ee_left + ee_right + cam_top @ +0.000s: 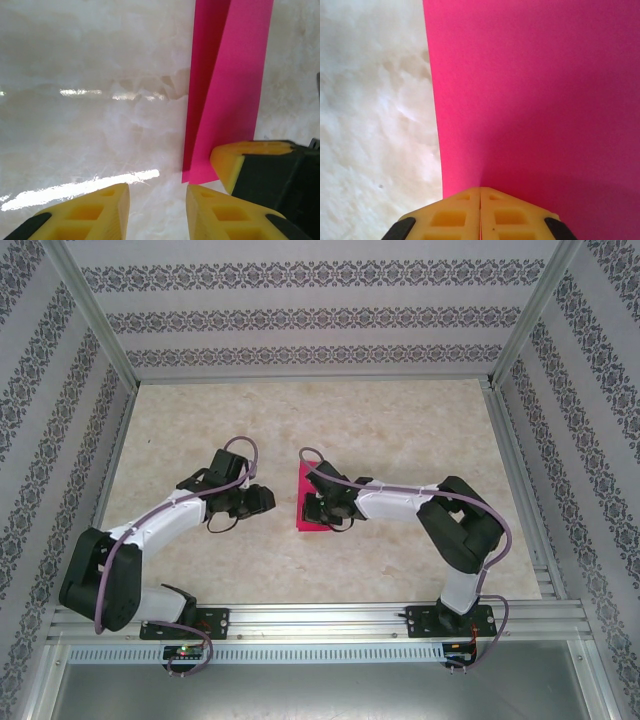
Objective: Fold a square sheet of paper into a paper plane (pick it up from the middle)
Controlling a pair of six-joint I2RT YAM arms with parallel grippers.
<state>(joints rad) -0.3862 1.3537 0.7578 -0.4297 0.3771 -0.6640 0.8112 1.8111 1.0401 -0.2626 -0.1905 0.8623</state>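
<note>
Marble-look table (400, 440) held the pink sheet (303, 510) at centre frame, barely folded; my shut right gripper (480, 192) slid over it, left gripper (157, 192) gaped empty. Most folds remained, I judged.

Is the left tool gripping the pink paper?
No, the left tool stands open over bare table, with the pink paper lying just ahead of it.

Matt, smooth paper sheet (535, 100); glossy marbled table (75, 125)
</note>
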